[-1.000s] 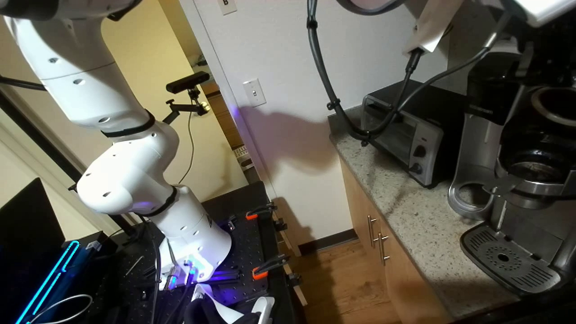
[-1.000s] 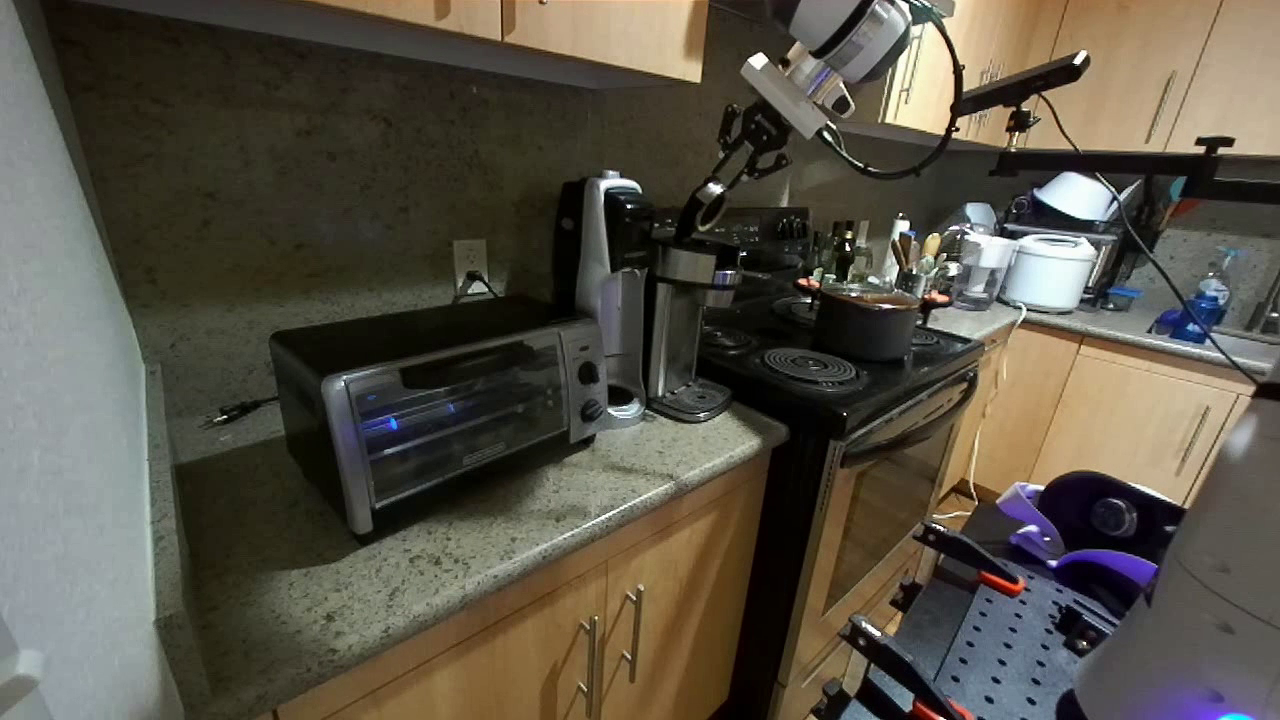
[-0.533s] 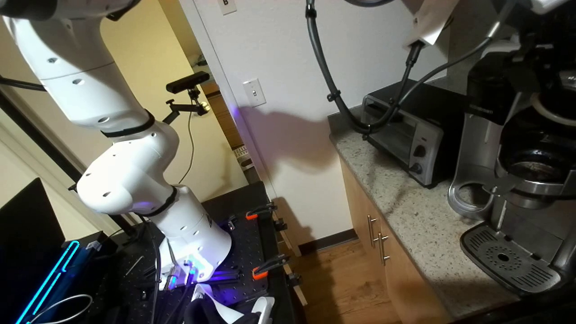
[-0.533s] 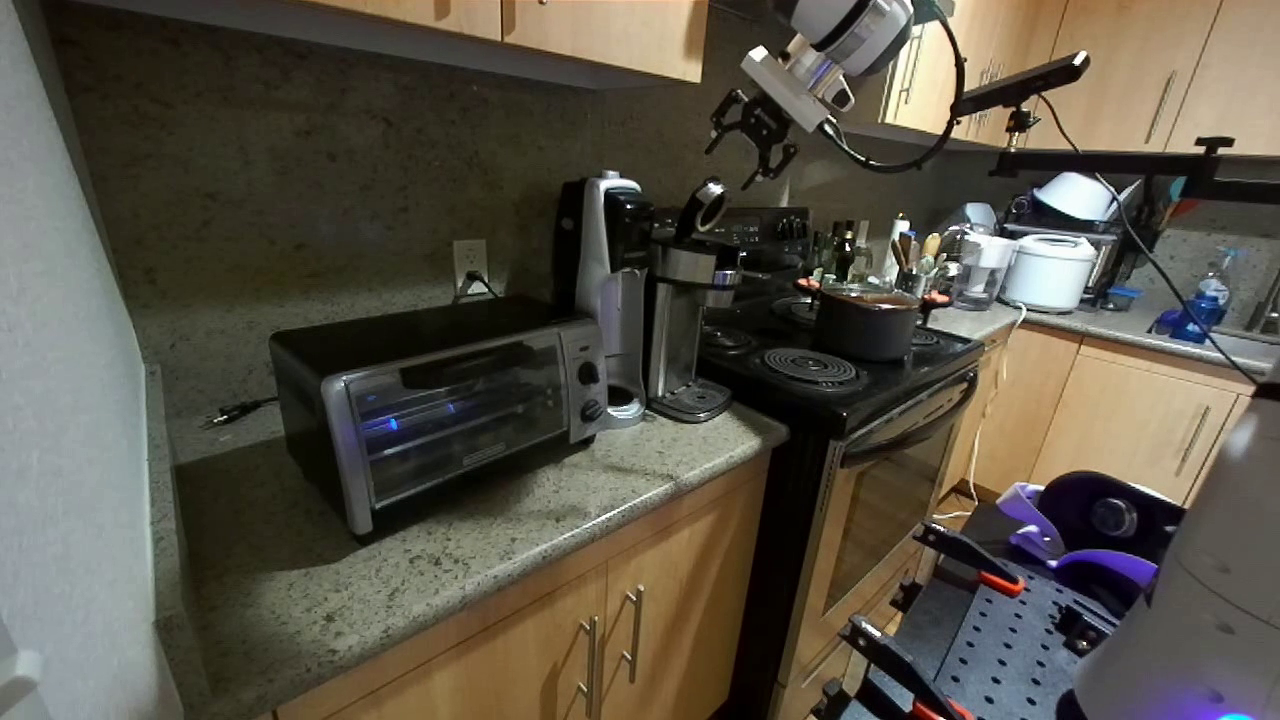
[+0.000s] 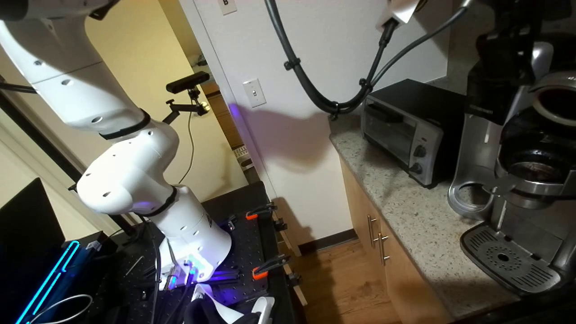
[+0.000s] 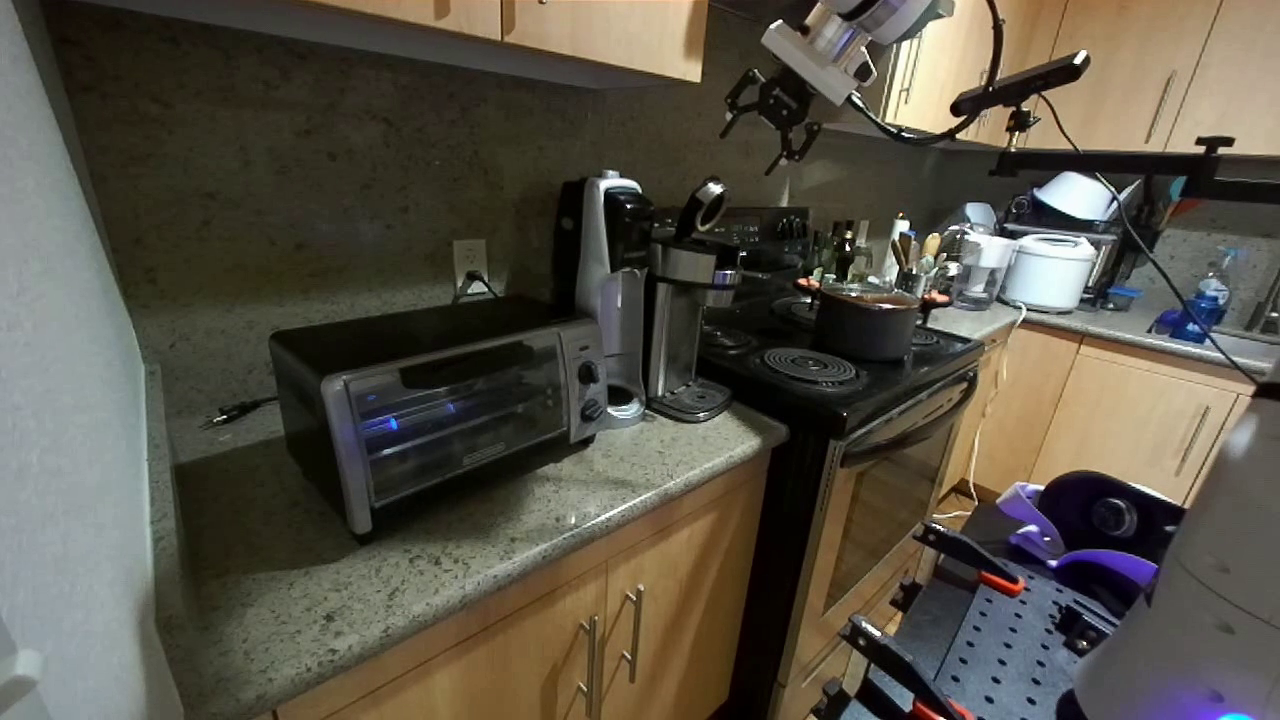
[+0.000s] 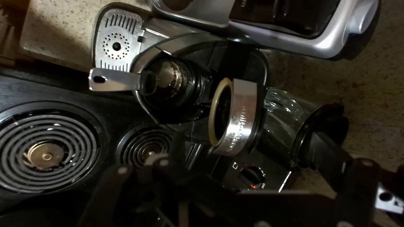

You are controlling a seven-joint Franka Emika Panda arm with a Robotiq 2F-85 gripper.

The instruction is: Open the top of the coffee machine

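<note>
The coffee machine is the steel brewer with a flat drip tray at the counter's end. Its top, a dark lid with a curved silver band, stands raised and tilted back. In the wrist view the lid shows its pale ring beside the bared dark pod chamber with a metal tab. My gripper hangs above the lid and apart from it, fingers spread with nothing between them. Dark fingers frame the lower part of the wrist view. In an exterior view the gripper is partly cut off at the upper right.
A tall silver-and-black appliance stands right beside the machine, then a toaster oven. On the other side is the stove with a dark pot. A clear container lies behind the lid. Cabinets overhang the counter.
A second ago my fingers were at the raised lid. Since then they have spread, come off it, and moved up and away. The lid has stayed raised.
</note>
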